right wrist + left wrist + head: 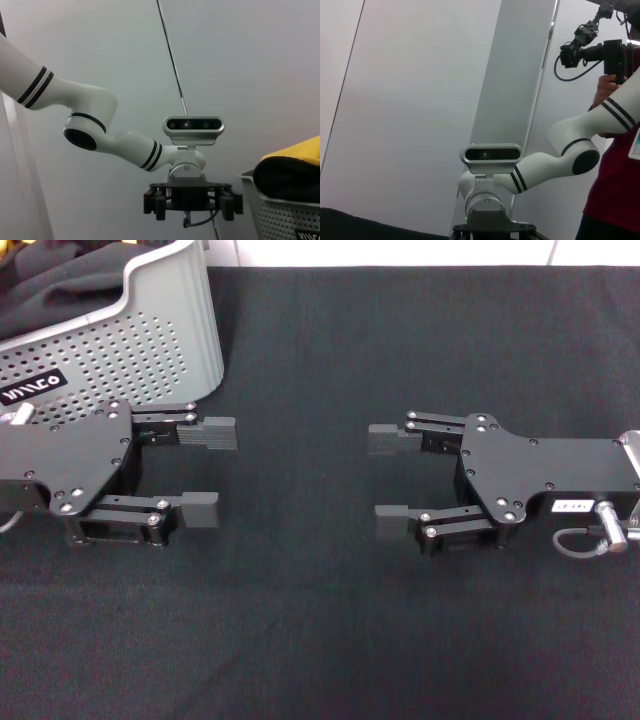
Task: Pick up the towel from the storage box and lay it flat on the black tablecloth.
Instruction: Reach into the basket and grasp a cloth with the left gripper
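Observation:
The storage box [150, 340] stands at the far left on the black tablecloth [400, 340]. Dark folded fabric [60, 280] fills its top in the head view. The right wrist view shows the box [280, 217] with the towel's bright yellow face [300, 150] lying over a dark fold at the rim. My left gripper [225, 470] hovers just in front of the box, open and empty; it also shows in the right wrist view [192, 202]. My right gripper [373, 480] faces it from the right, open and empty. Both are level over the cloth.
The black tablecloth covers the whole table, and a white wall edge [400, 252] runs along the far side. In the left wrist view a person in a dark red shirt [615, 190] holds a black jointed control arm beyond my right arm.

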`<state>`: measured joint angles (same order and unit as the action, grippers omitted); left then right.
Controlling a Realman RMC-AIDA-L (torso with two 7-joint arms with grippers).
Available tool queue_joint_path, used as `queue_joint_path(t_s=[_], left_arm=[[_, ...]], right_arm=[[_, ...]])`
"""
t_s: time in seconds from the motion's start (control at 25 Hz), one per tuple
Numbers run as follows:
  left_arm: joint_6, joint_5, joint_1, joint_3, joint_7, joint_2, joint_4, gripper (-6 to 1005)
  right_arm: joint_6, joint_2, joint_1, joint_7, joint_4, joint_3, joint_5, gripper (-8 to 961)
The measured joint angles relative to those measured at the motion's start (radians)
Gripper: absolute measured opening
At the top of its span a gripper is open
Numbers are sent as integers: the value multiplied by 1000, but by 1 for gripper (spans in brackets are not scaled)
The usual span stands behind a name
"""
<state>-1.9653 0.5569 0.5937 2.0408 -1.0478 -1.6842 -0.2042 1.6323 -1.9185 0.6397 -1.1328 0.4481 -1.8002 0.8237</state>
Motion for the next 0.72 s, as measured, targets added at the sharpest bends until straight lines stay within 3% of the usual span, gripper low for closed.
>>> queue_joint_path(t_s=[0.72], left_arm=[[1,0,0,-2,1,-2,0,737]], right_arm=[[0,1,0,1,-3,1,0,838]])
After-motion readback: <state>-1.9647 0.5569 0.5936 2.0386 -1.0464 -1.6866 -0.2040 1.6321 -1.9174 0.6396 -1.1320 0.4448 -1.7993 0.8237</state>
